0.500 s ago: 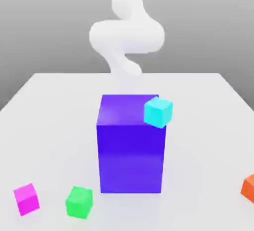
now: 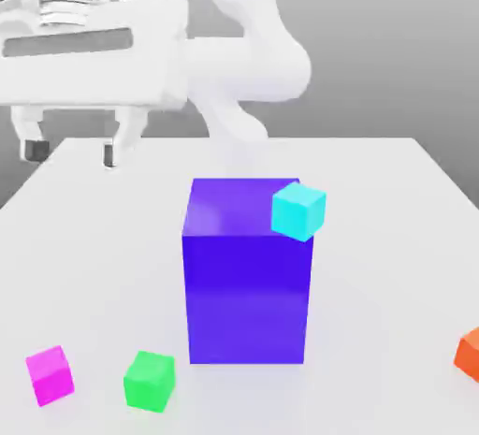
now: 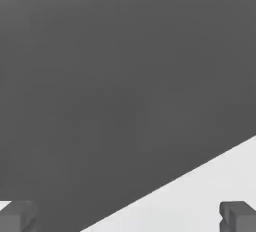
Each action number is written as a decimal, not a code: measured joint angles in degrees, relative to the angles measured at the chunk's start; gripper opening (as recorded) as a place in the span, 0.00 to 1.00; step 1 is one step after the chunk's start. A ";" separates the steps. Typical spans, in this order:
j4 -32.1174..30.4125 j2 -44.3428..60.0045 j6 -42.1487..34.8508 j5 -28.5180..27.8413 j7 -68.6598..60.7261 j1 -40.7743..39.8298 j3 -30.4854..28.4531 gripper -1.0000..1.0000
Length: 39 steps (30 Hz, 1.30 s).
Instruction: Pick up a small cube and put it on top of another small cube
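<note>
Gripper [image 2: 73,152] newly arrived at the exterior view's upper left, fingers spread wide and empty, pink cube [image 2: 49,374] beside green cube [image 2: 150,381], purple block [image 2: 247,274] to their right, cyan cube [image 2: 298,211] against its top edge.

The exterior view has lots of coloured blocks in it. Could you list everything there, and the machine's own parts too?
big block: one, purple-blue, middle of the table, standing upright.
cyan cube: one, cyan, at the big block's upper corner on the exterior view's right.
small cube: one, magenta-pink, on the table near the front, exterior view's left.
green cube: one, green, on the table beside the pink one.
orange cube: one, orange, cut off at the exterior view's right edge.
table: one, white.
arm: one, white, behind the big block.
end effector: one, white with dark fingertips, open, empty, above the table.
</note>
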 joint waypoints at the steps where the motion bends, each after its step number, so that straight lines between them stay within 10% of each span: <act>1: -0.24 2.08 0.78 0.28 0.65 -0.50 -0.54 0.50; 16: -1.10 33.51 15.37 8.93 3.83 -9.98 -1.52 0.50; 17: -0.75 35.17 16.67 9.51 3.41 -10.55 -0.83 0.00; 39: -11.21 18.66 11.16 -0.11 8.59 0.34 2.69 0.00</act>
